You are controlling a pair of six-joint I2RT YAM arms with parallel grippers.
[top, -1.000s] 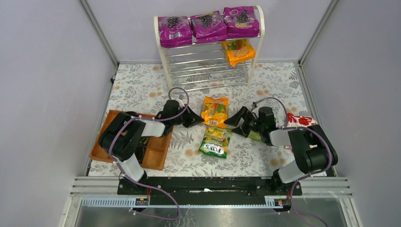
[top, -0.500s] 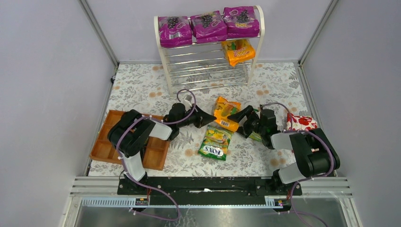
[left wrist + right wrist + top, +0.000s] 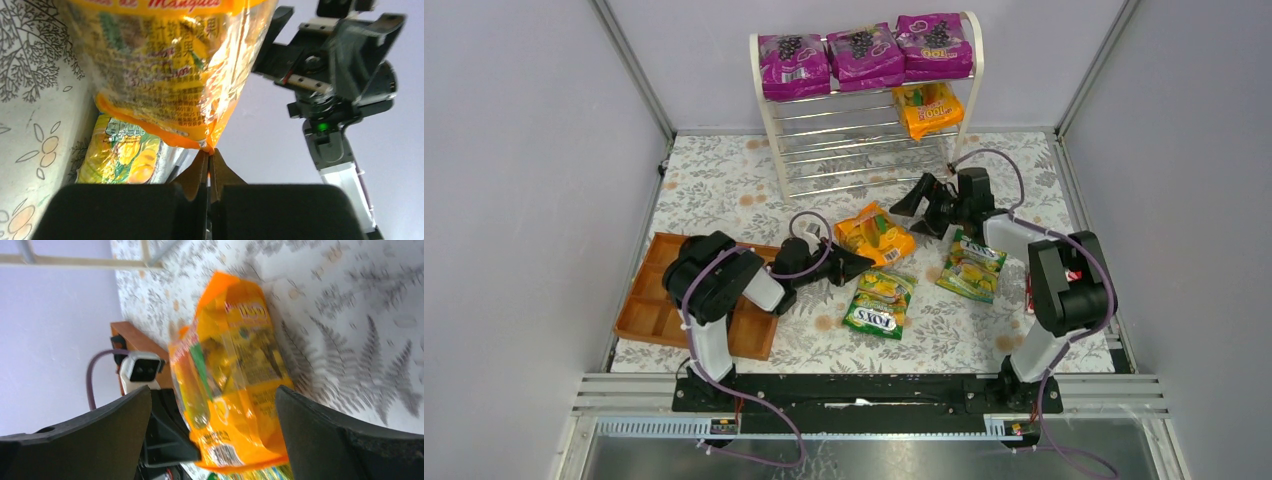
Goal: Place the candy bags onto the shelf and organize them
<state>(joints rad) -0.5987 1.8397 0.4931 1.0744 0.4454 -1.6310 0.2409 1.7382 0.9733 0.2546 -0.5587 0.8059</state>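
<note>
Three purple candy bags (image 3: 862, 52) lie along the top tier of the white shelf (image 3: 769, 130), and an orange one (image 3: 929, 108) rests on the tier below, at the right. My left gripper (image 3: 856, 263) is shut on a corner of a second orange bag (image 3: 874, 232), which is tilted up off the mat. In the left wrist view its jaws (image 3: 209, 156) pinch the bag's (image 3: 165, 70) seam. My right gripper (image 3: 914, 208) stands open just right of that bag, its fingers (image 3: 100, 432) wide on either side of the bag (image 3: 235, 365). Two green-yellow bags (image 3: 879, 300) (image 3: 972, 265) lie on the mat.
A brown wooden compartment tray (image 3: 649, 310) sits at the left under my left arm. The shelf's lower chrome tiers (image 3: 864, 160) hold nothing. Grey walls enclose the floral mat (image 3: 714, 180) on three sides.
The left gripper closed on the orange bag, raised and turned it. The right arm swung back toward the shelf front, uncovering the right green-yellow bag.
</note>
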